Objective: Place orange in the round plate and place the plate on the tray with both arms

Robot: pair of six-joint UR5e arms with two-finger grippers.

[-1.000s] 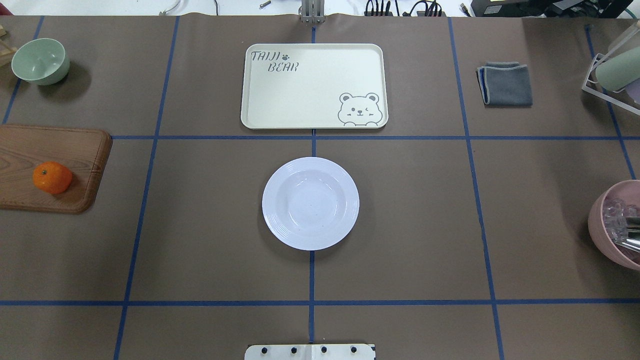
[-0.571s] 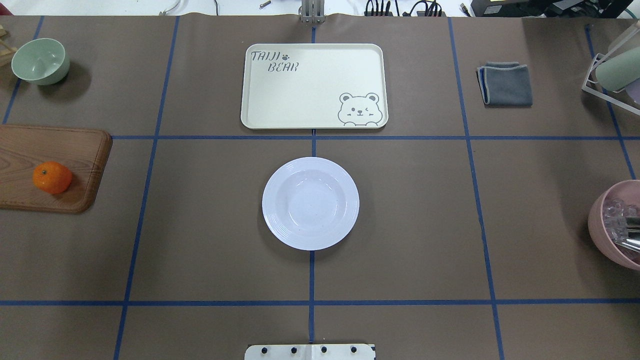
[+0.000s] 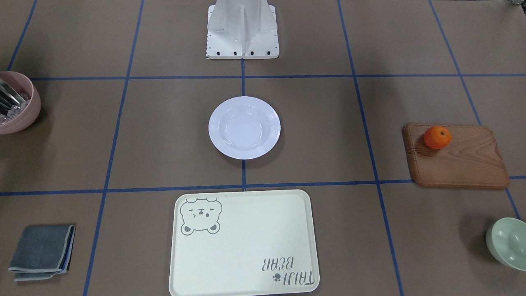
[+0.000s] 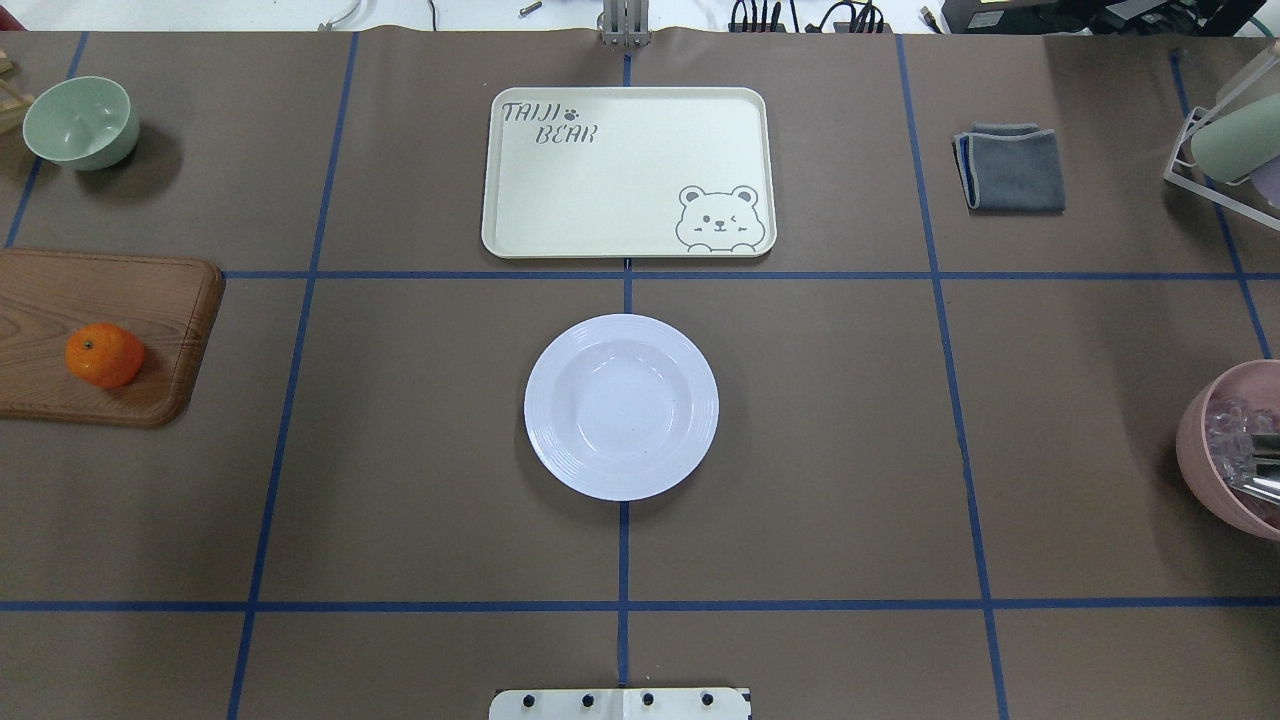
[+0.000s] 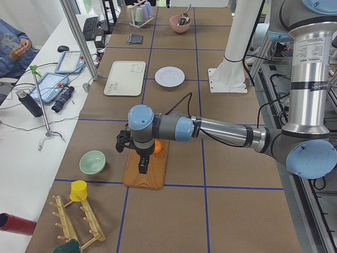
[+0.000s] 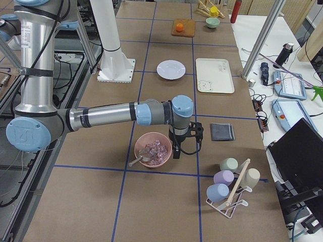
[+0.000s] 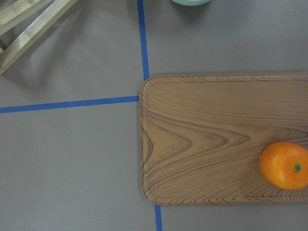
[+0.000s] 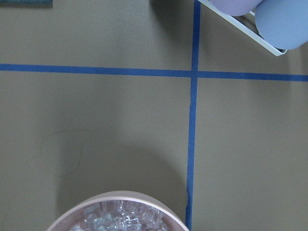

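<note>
The orange lies on a brown wooden board at the table's left edge, and shows in the left wrist view at the lower right. The round plate sits empty at the table's middle. The tray lies empty just beyond it. Only the side views show the arms. My left gripper hangs over the board beside the orange. My right gripper hangs next to the pink bowl. Both are open.
A pale green bowl stands at the far left. A folded grey cloth lies at the far right, with a cup rack past it. The pink bowl with utensils is at the right edge.
</note>
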